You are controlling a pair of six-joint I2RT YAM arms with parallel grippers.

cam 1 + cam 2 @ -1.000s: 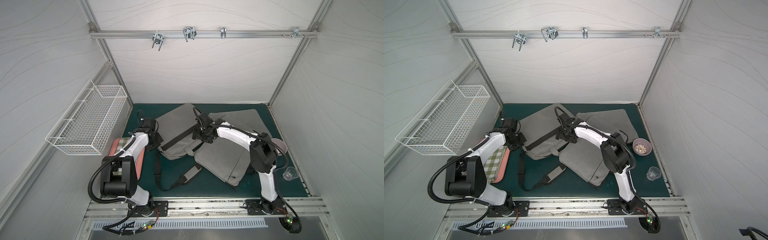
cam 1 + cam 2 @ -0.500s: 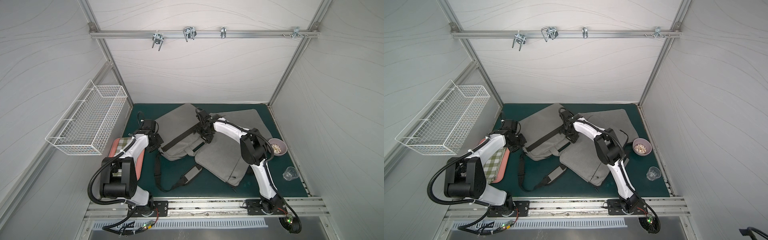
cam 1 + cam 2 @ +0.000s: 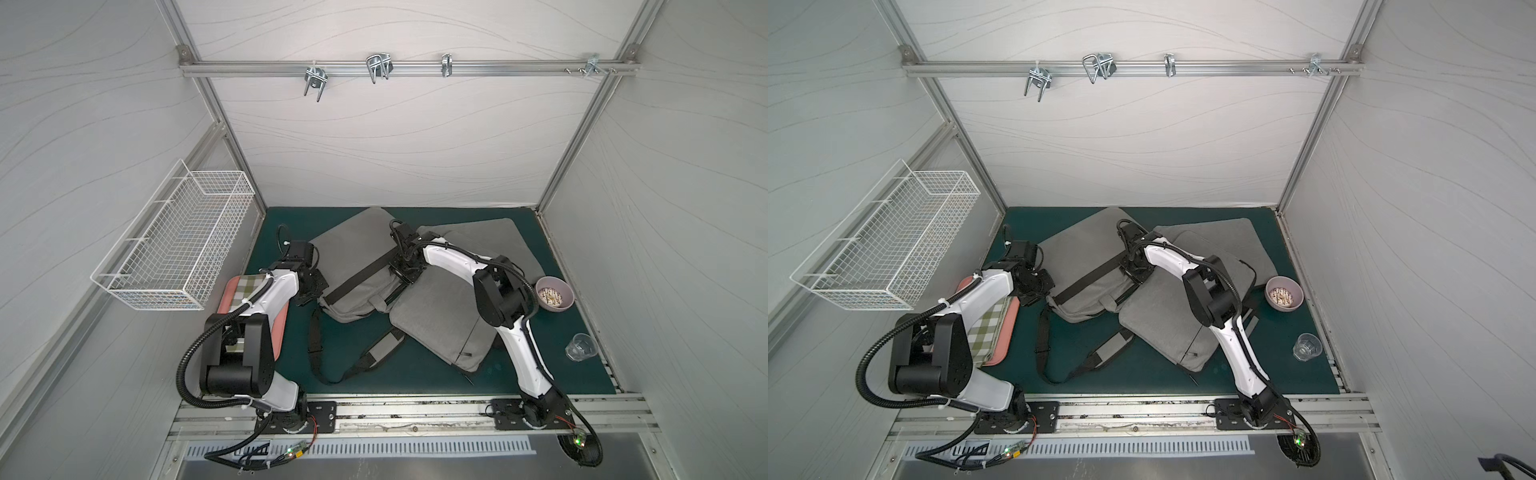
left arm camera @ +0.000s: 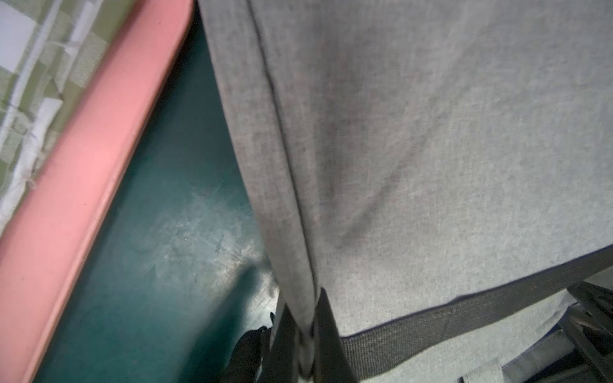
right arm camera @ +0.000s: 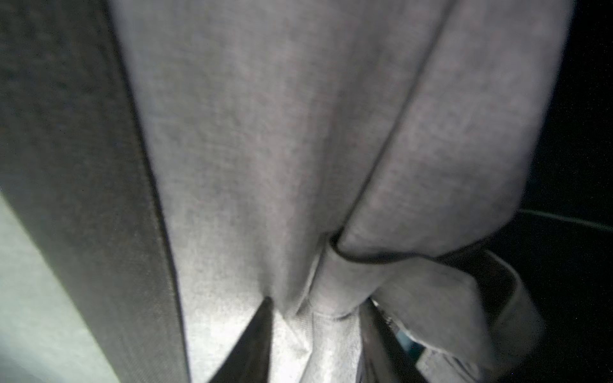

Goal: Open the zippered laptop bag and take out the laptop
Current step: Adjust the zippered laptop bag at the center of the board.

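— Where is the laptop bag point(image 3: 353, 253)?
— Flat on the green mat point(image 3: 340, 361), mid-table; my left gripper point(image 4: 306, 335) pinches its side seam tight; my right gripper point(image 5: 318, 331) is closing on a fold of its grey fabric beside the dark band point(image 5: 83, 165).

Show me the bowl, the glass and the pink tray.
Bowl point(image 3: 566, 291), in a top view, on its inner wall.
Glass point(image 3: 581, 347), in a top view, on its middle.
Pink tray point(image 4: 76, 185), in the left wrist view, on its bare rim.

I see a white wire basket point(image 3: 178, 245) on the left wall and a pink tray point(image 4: 83, 172) holding a green checked cloth point(image 3: 986, 328). At the right edge of the green surface point(image 3: 540, 374), a pale bowl point(image 3: 571, 296) of food sits near a clear glass point(image 3: 581, 347).
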